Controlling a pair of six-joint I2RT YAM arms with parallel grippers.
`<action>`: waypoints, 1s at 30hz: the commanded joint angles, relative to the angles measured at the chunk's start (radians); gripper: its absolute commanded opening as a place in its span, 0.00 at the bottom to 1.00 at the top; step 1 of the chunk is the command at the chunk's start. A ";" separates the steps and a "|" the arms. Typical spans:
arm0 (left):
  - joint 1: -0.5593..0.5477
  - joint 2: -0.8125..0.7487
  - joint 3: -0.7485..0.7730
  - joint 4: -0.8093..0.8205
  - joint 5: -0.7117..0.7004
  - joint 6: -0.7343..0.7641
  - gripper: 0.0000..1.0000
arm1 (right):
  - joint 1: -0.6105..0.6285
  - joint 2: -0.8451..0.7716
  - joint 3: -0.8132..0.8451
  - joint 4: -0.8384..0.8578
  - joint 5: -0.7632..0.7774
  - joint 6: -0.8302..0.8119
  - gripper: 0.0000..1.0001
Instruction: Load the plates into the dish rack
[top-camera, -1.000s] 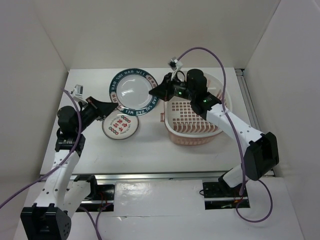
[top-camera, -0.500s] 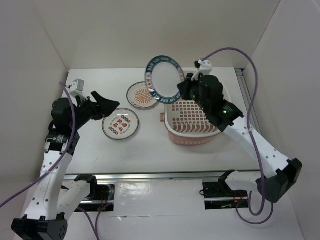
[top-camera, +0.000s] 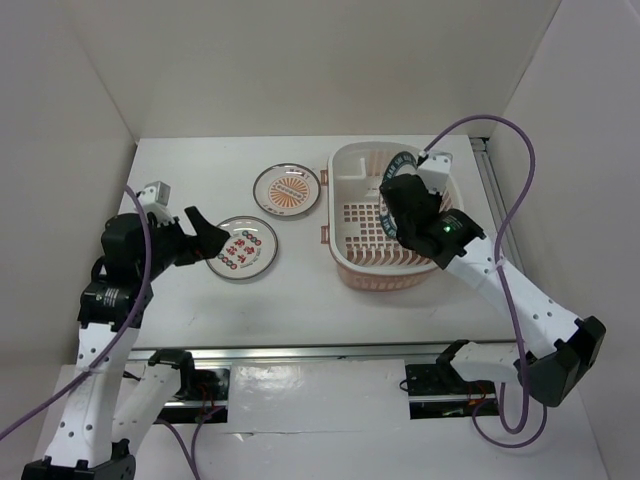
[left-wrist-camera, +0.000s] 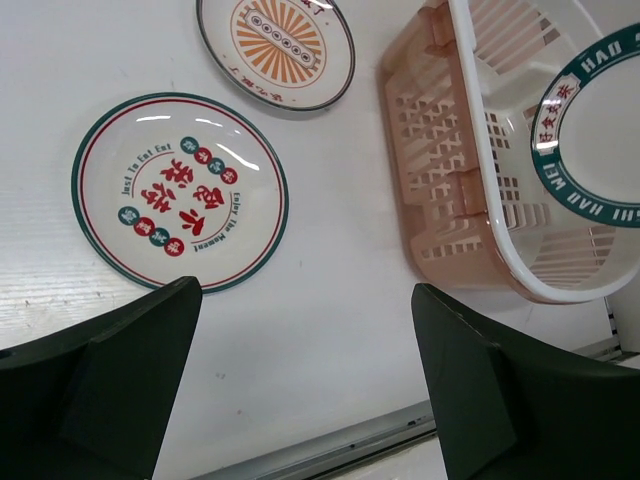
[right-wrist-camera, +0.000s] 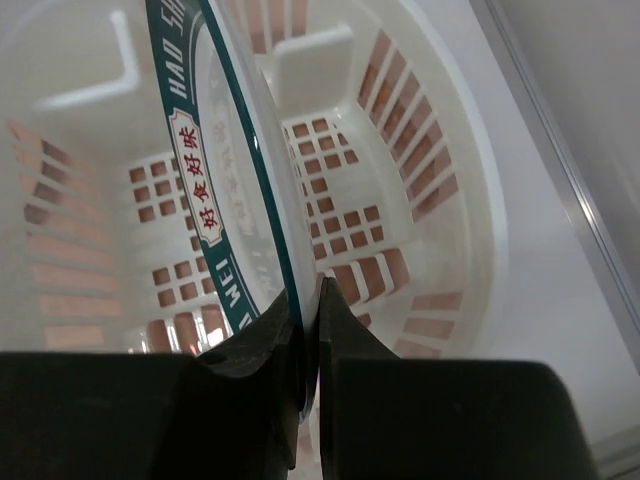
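Note:
The plate with the dark blue-green rim (right-wrist-camera: 210, 200) is held tilted above the pale pink dish rack (top-camera: 345, 160). My right gripper (right-wrist-camera: 308, 300) is shut on its rim and reaches over the rack (right-wrist-camera: 400, 200). In the left wrist view that plate (left-wrist-camera: 548, 160) shows over the rack's wall (left-wrist-camera: 440, 180). The white plate with red characters (top-camera: 246, 246) lies flat on the table left of the rack. The orange sunburst plate (top-camera: 286, 189) lies just behind it. My left gripper (top-camera: 208, 240) hovers wide open at the white plate's left edge (left-wrist-camera: 180, 190), holding nothing.
White walls close in the table on the left, back and right. A metal rail (top-camera: 300, 352) runs along the near edge by the arm bases. The right arm's purple cable (top-camera: 520, 170) loops above the rack's right side.
My right gripper took the blue-green-rimmed plate from my left gripper in the air and carried it right, over the rack, uncovering the orange plate. My left gripper opened wide and drew back toward the near left.

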 joint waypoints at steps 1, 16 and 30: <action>-0.005 -0.023 -0.010 0.011 -0.030 0.014 1.00 | 0.043 -0.010 -0.024 -0.062 0.106 0.114 0.00; -0.005 0.012 -0.010 0.002 -0.048 -0.029 1.00 | 0.159 0.106 -0.063 -0.160 0.156 0.261 0.00; -0.005 -0.008 -0.028 0.002 -0.067 -0.029 1.00 | 0.187 0.148 -0.072 -0.169 0.138 0.298 0.00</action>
